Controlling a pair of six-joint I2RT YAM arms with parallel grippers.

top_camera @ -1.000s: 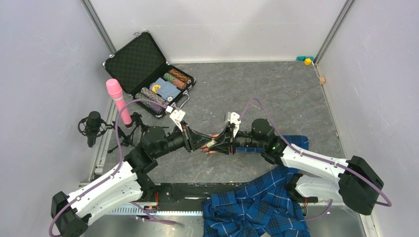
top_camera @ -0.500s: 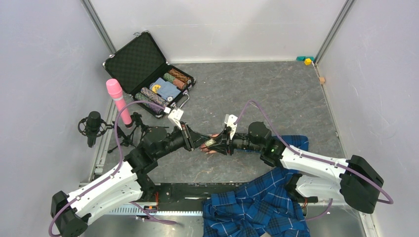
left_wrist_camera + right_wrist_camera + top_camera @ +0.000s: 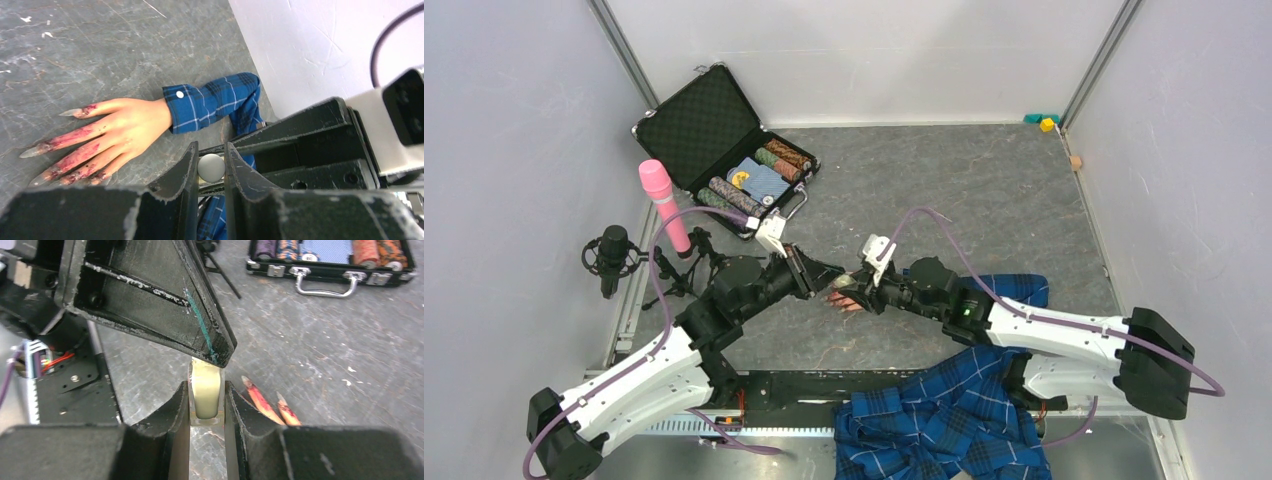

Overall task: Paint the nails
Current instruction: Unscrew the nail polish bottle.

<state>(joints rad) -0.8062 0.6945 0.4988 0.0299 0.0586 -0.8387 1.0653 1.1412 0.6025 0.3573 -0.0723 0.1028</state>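
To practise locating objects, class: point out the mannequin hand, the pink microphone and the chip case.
mannequin hand (image 3: 132, 127), left wrist view, middle of the hand.
pink microphone (image 3: 656, 182), top view, head.
chip case (image 3: 702, 122), top view, open lid.

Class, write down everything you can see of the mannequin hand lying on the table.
The mannequin hand looks like flesh-coloured plastic and lies flat on the grey table, fingers slightly spread. The fingers are smeared with patchy dark-red paint; the long pointed nails look greyish toward the tips. A blue plaid cuff with a white button covers the wrist. In the left wrist view only table and cuff touch it.
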